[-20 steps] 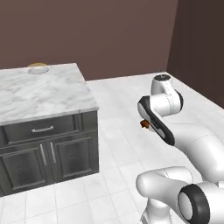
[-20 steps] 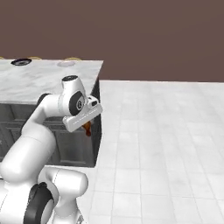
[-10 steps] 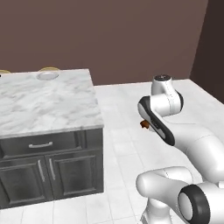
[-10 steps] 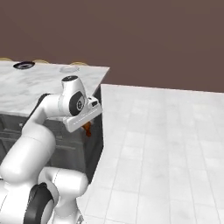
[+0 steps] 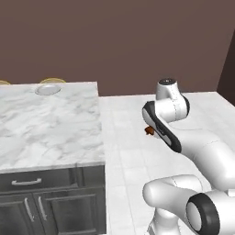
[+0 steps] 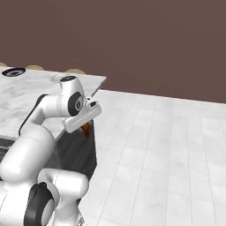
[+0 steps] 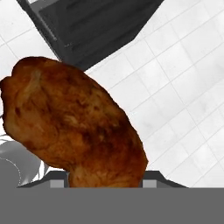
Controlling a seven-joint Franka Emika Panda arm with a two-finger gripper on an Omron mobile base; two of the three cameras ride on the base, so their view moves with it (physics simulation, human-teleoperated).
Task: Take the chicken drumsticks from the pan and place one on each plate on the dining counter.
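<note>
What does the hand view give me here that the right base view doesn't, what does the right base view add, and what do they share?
Hand view adds the close-up: the reddish-brown drumstick with mottled browned skin, held over the floor. Right base view adds the setting: the marble counter, a dark plate at its far end, yellow stool seats behind it, and the hand beside the counter's corner. Shared: the drumstick gripped in the hand, the dark cabinet, the white tiled floor.
</note>
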